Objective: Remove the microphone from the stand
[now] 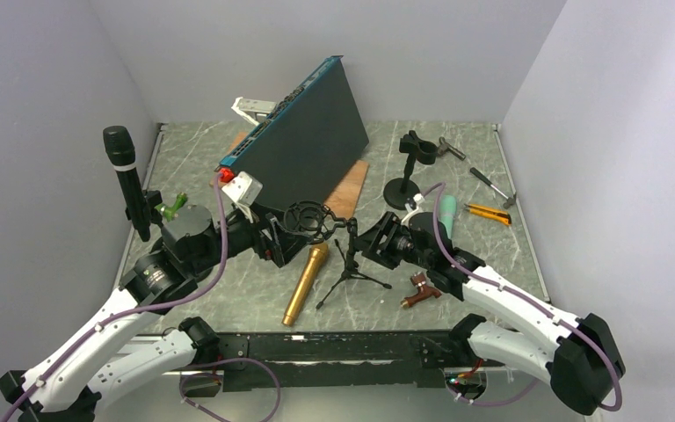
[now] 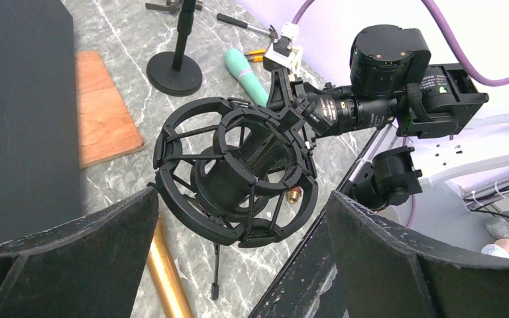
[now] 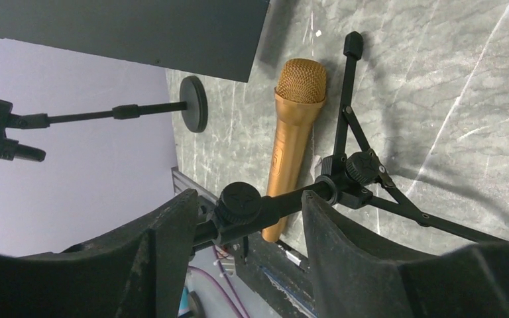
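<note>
Gold microphone (image 1: 306, 283): flat on table, beside tripod stand (image 1: 349, 264). Left gripper (image 2: 242, 195): spread wide around empty shock mount (image 2: 238, 172). Right gripper (image 3: 248, 199): half-spread at stand post, grip undeterminable.

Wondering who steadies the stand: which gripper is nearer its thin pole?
Right. The right gripper has the pole running across just past its fingertips; the left gripper is open, facing the shock mount on top.
</note>
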You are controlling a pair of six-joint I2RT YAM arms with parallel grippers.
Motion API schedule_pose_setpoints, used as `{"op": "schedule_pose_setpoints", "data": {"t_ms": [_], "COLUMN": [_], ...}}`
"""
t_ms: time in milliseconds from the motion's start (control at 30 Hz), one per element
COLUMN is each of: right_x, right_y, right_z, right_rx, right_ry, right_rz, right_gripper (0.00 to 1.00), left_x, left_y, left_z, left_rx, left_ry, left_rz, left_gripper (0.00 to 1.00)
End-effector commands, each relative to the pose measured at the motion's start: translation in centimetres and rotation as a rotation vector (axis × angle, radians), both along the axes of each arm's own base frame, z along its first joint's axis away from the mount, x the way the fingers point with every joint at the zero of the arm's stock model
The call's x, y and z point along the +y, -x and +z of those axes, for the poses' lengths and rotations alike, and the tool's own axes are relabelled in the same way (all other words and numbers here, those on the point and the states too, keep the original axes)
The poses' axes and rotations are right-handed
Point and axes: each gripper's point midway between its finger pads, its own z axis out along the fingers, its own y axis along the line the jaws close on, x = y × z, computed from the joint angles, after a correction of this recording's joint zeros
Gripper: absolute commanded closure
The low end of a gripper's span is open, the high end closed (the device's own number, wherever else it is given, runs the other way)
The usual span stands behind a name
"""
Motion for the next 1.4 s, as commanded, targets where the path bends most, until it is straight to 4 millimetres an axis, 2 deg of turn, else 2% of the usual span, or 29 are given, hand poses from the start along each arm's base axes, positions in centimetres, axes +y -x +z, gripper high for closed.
{"op": "schedule_pose_setpoints", "data": {"t_ms": [0, 100, 167, 267, 400, 467, 533, 867, 933, 1100, 1167, 1333, 1367], "right_x": [0.6, 0.5, 0.7, 0.9, 1.2, 1.2, 1.0, 0.8, 0.6, -0.4, -0.2, 0.2, 0.6], "right_y": [-0.5, -0.5, -0.8, -0.8, -0.9, -0.8, -0.7, -0.2, -0.2, 0.0, -0.1, -0.1, -0.3], "right_z": [1.5, 1.0, 1.4, 1.4, 1.2, 1.1, 0.6, -0.3, 0.5, -0.6, -1.2, 0.0, -0.5], "right_rx": [-0.016, -0.006, -0.017, -0.006, 0.013, 0.016, 0.021, -0.118, -0.206, -0.349, -0.357, -0.448, -0.436], "right_ry": [-0.041, -0.043, -0.068, -0.089, -0.100, -0.116, -0.120, -0.263, -0.317, -0.318, -0.319, -0.426, -0.421], "right_rz": [-0.009, -0.024, -0.031, -0.032, -0.030, -0.035, -0.045, -0.014, -0.008, -0.012, -0.004, 0.020, 0.036], "right_gripper": [0.41, 0.46, 0.51, 0.67, 0.70, 0.80, 0.99, 1.00, 1.00, 1.00, 1.00, 1.00, 1.00], "left_x": [-0.1, -0.2, -0.2, -0.2, -0.3, -0.2, -0.2, -0.1, 0.0, 0.0, -0.2, -0.3, -0.3], "left_y": [-0.2, -0.2, -0.2, -0.2, -0.2, -0.3, -0.3, -0.5, -0.5, -0.5, -0.5, -0.5, -0.4], "left_z": [1.2, 1.1, 1.1, 1.2, 1.3, 1.4, 1.5, 0.9, 0.9, 0.6, 0.6, 0.5, 0.6], "left_rx": [-0.032, -0.029, -0.030, -0.029, -0.031, -0.033, -0.035, -0.025, -0.024, -0.024, -0.020, -0.012, -0.012], "left_ry": [0.022, 0.020, 0.022, 0.024, 0.021, 0.018, 0.017, 0.009, 0.010, 0.018, 0.021, 0.024, 0.027], "left_rz": [0.001, -0.001, -0.003, -0.005, -0.005, -0.004, -0.003, 0.013, 0.015, 0.017, 0.013, 0.007, 0.005], "left_gripper": [0.01, 0.01, 0.01, 0.01, 0.01, 0.01, 0.01, 0.00, 0.01, 0.00, 0.01, 0.00, 0.01]}}
